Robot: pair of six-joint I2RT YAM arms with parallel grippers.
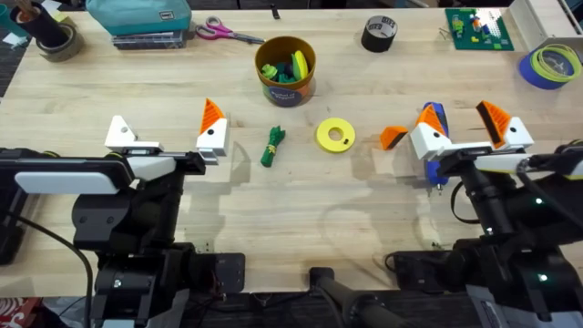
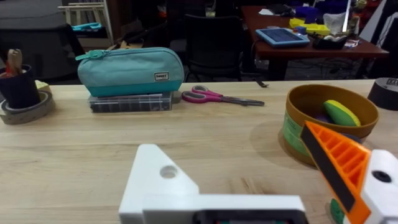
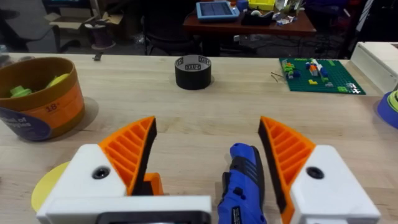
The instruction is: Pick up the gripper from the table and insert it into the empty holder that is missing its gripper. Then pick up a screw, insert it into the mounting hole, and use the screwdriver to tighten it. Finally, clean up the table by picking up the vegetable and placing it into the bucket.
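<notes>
Screwdriver (image 3: pixel 241 186) lies between the wide-open right fingers (image 3: pixel 208 163), unheld; overhead we see also the loose orange finger pad (image 1: pixel 393 137) beside them. Left fingers (image 1: pixel 164 135) spread open, one holder (image 2: pixel 158 180) bare.

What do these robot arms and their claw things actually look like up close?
Both arms are black, jointed and trailing dark cables, with pale grey sections near the wrist. The right end effector has two white angular fingers faced with orange ribbed pads. The left end effector has the same white fingers, but one bears no orange pad.
</notes>
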